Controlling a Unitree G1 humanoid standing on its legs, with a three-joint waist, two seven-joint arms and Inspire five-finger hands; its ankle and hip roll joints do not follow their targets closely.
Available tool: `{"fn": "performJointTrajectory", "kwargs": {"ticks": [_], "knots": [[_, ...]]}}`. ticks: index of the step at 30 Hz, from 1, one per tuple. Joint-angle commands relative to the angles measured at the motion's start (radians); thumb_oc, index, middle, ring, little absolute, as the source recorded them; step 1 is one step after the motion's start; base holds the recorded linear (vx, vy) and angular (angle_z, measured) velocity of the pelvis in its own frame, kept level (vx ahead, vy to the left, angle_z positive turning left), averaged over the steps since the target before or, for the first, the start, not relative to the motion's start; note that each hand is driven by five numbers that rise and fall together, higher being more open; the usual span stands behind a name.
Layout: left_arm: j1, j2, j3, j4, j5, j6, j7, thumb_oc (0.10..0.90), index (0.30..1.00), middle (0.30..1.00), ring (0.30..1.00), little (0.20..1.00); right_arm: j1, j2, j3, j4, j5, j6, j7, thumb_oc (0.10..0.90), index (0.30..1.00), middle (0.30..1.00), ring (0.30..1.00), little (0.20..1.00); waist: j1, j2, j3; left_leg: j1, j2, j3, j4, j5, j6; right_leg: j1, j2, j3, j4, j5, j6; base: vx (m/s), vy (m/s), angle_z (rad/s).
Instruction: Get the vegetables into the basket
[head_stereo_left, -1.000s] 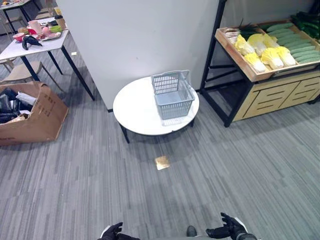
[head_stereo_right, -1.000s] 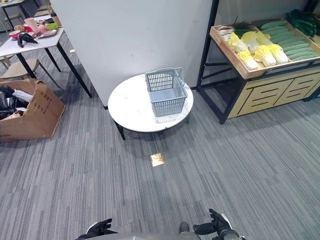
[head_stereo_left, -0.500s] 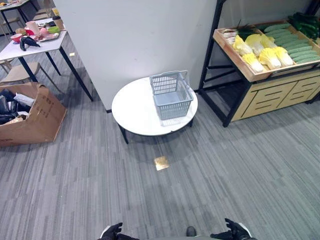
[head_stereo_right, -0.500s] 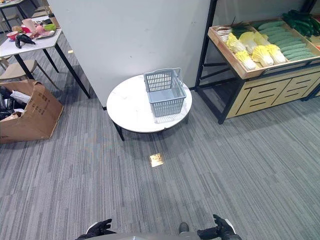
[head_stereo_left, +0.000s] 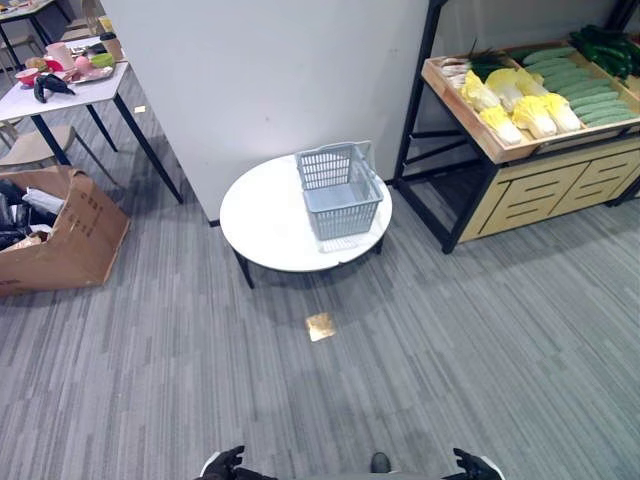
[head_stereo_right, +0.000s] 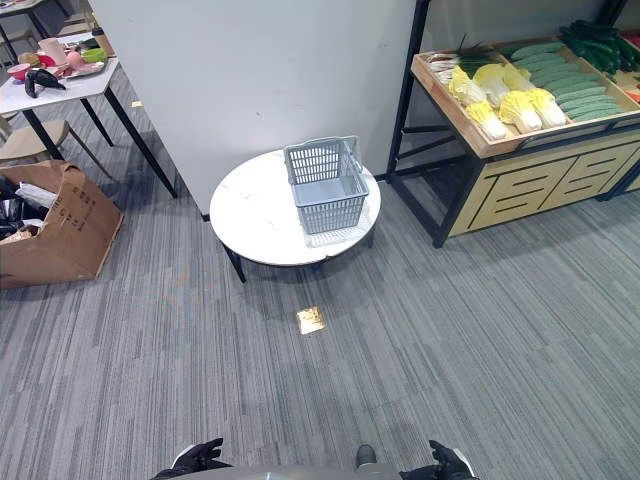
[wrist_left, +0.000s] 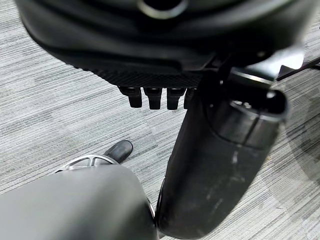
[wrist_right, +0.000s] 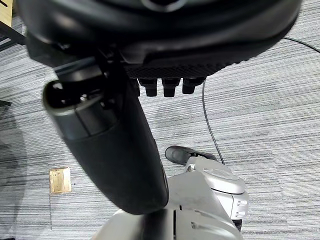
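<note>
1. Left eye view: a grey plastic basket (head_stereo_left: 340, 189) is seen standing upright on the far right part of a round white tabletop (head_stereo_left: 262, 222). Nothing can be made out inside the basket.
2. Left eye view: the vegetables are held in a wooden shelf tray (head_stereo_left: 470, 125) at the upper right, well apart from the basket. Yellow-white cabbages (head_stereo_left: 528, 113) lie in the middle of the tray, green cucumbers (head_stereo_left: 590, 92) beside them further right, and darker greens (head_stereo_left: 606, 45) at the far corner.
3. Left eye view: a small brass floor plate (head_stereo_left: 321, 326) is set in the grey carpet (head_stereo_left: 450, 330) in front of the tabletop. An open cardboard box (head_stereo_left: 62, 235) stands on the carpet at the left, and a second tabletop (head_stereo_left: 60, 88) with dishes is seen at the upper left.
4. Left eye view: the left robot hand (head_stereo_left: 226, 464) shows at the bottom edge, lower left, and the right robot hand (head_stereo_left: 472, 465) at the bottom edge, lower right. Both hang low, far from basket and shelf.
5. Right eye view: the same layout is recorded; the basket (head_stereo_right: 326, 184) sits on the round tabletop, the cabbages (head_stereo_right: 516, 107) in the shelf tray.
6. Left wrist view: the left robot hand (wrist_left: 160, 85) is seen with fingers loosely extended over the carpet, thumb standing free; nothing is held.
7. Right wrist view: the right robot hand (wrist_right: 165, 75) is likewise relaxed and spread, holding nothing, above the carpet.
</note>
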Motion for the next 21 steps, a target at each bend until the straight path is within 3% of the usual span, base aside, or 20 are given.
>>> {"fn": "performJointTrajectory", "kwargs": {"ticks": [1, 4, 5, 6, 7, 10, 11, 13, 15, 19, 21], "knots": [[-0.042, 0.058, 0.011, 0.019, 0.000, -0.015, 0.027, 0.900, 1.000, 1.000, 1.000, 1.000, -0.054, -0.020, 0.026, 0.011, 0.011, -0.024, -0.012, 0.900, 1.000, 1.000, 1.000, 1.000, -0.025, -0.033, 0.030, -0.009, 0.077, -0.028, -0.026, 0.075, -0.076, -0.022, -0.042, 0.007, 0.049, -0.009, 0.075, -0.06, -0.067, 0.00], [-0.061, 0.068, 0.007, 0.011, -0.008, -0.019, 0.038, 0.900, 1.000, 1.000, 1.000, 1.000, -0.076, -0.041, 0.024, -0.004, 0.018, -0.029, -0.019, 0.900, 1.000, 1.000, 1.000, 1.000, -0.034, -0.021, 0.070, -0.049, 0.106, -0.044, 0.033, 0.072, -0.079, -0.109, -0.014, 0.026, 0.182, -0.067, 0.048, -0.04, -0.253, 0.01], [-0.077, 0.070, 0.003, -0.013, -0.029, -0.025, 0.041, 0.900, 1.000, 1.000, 1.000, 1.000, -0.073, -0.055, 0.026, -0.014, 0.020, -0.034, -0.023, 0.900, 1.000, 1.000, 1.000, 1.000, -0.025, -0.038, 0.113, -0.166, 0.132, -0.112, 0.274, 0.087, -0.091, -0.084, -0.006, 0.029, 0.179, -0.081, 0.011, 0.05, -0.343, 0.22], [-0.077, 0.070, 0.003, -0.013, -0.029, -0.025, 0.041, 0.900, 1.000, 1.000, 1.000, 1.000, -0.073, -0.055, 0.026, -0.014, 0.020, -0.034, -0.023, 0.900, 1.000, 1.000, 1.000, 1.000, -0.026, -0.037, 0.113, -0.168, 0.132, -0.113, 0.275, 0.087, -0.091, -0.084, -0.006, 0.028, 0.179, -0.081, 0.010, 0.09, -0.306, 0.45], [-0.096, 0.075, 0.003, -0.022, -0.058, -0.034, 0.052, 0.900, 1.000, 1.000, 1.000, 1.000, -0.072, -0.069, 0.015, -0.008, 0.031, -0.037, -0.033, 0.900, 1.000, 1.000, 1.000, 1.000, -0.002, -0.045, 0.144, -0.268, 0.078, -0.232, 0.340, 0.108, -0.081, -0.069, -0.010, 0.041, 0.177, -0.089, 0.002, 0.06, -0.053, 0.35], [-0.095, 0.075, 0.001, -0.028, -0.065, -0.040, 0.057, 0.900, 1.000, 1.000, 1.000, 1.000, -0.070, -0.074, 0.009, -0.005, 0.034, -0.039, -0.040, 0.900, 1.000, 1.000, 1.000, 1.000, 0.001, -0.040, 0.148, -0.302, 0.066, -0.230, 0.275, 0.096, -0.064, -0.051, -0.013, 0.043, 0.170, -0.104, 0.009, 0.15, 0.036, 0.23], [-0.161, 0.072, -0.002, 0.032, -0.060, -0.019, 0.068, 0.900, 1.000, 1.000, 1.000, 1.000, -0.078, -0.071, 0.021, -0.001, 0.022, -0.039, -0.040, 0.900, 1.000, 1.000, 1.000, 1.000, -0.019, -0.042, 0.138, -0.313, 0.079, -0.208, 0.225, 0.118, -0.070, -0.037, -0.005, 0.063, 0.166, -0.119, 0.016, 0.24, 0.132, 0.03], [-0.092, 0.061, -0.024, -0.114, -0.089, -0.047, 0.075, 0.900, 1.000, 1.000, 1.000, 1.000, -0.069, -0.085, 0.017, -0.004, 0.012, -0.035, -0.049, 0.900, 1.000, 1.000, 1.000, 1.000, 0.014, -0.019, 0.141, -0.357, 0.080, -0.237, 0.147, 0.171, -0.068, -0.013, -0.002, 0.066, 0.171, -0.137, 0.022, 0.28, 0.183, -0.17], [-0.058, 0.055, -0.026, -0.080, -0.073, -0.055, 0.058, 0.900, 1.000, 1.000, 1.000, 1.000, -0.072, -0.083, -0.001, 0.011, 0.022, -0.045, -0.050, 0.900, 1.000, 1.000, 1.000, 1.000, 0.037, -0.011, 0.145, -0.364, 0.077, -0.282, 0.102, 0.200, -0.077, 0.029, -0.011, 0.072, 0.171, -0.158, 0.032, 0.35, 0.199, -0.79], [-0.074, 0.051, -0.007, 0.018, -0.040, -0.036, 0.063, 0.900, 1.000, 1.000, 1.000, 1.000, -0.060, -0.028, 0.013, 0.020, 0.024, -0.039, -0.038, 0.900, 1.000, 1.000, 1.000, 1.000, 0.028, -0.051, 0.111, -0.342, 0.044, -0.236, 0.130, 0.141, -0.044, 0.066, -0.049, 0.121, 0.167, -0.166, 0.060, 0.27, 0.174, -0.45], [-0.063, 0.057, -0.031, -0.075, -0.052, -0.046, 0.063, 0.900, 1.000, 1.000, 1.000, 1.000, -0.058, -0.035, 0.018, 0.010, 0.020, -0.032, -0.032, 0.900, 1.000, 1.000, 1.000, 1.000, 0.027, -0.052, 0.107, -0.353, 0.022, -0.204, 0.170, 0.106, -0.022, 0.046, -0.077, 0.137, 0.181, -0.140, 0.080, 0.19, 0.242, -0.69]]}}
